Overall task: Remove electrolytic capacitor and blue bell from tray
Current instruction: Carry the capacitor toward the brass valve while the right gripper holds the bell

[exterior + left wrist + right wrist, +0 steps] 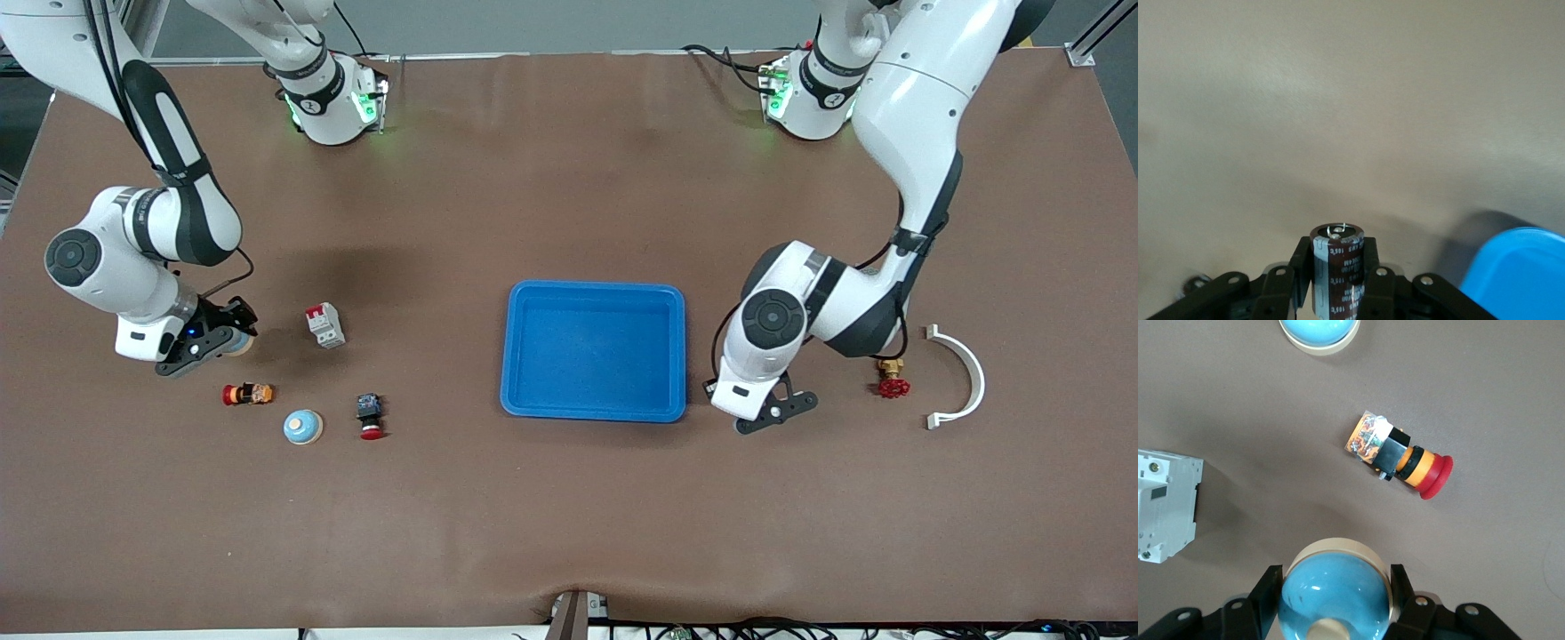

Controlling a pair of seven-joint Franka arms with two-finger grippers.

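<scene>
The left gripper [1338, 283] clamped a capacitor [1337, 267] beside the tray [594, 350]; the right gripper [1336, 593] gripped a bell [1336, 597].

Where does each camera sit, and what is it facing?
Front view: high across the table, facing the bases; left gripper and right gripper show.
Left wrist view: behind the left gripper holding capacitor, toward blue tray.
Right wrist view: above the right gripper holding bell, circuit breaker below.
Shared: front and left wrist views show the tray.
</scene>
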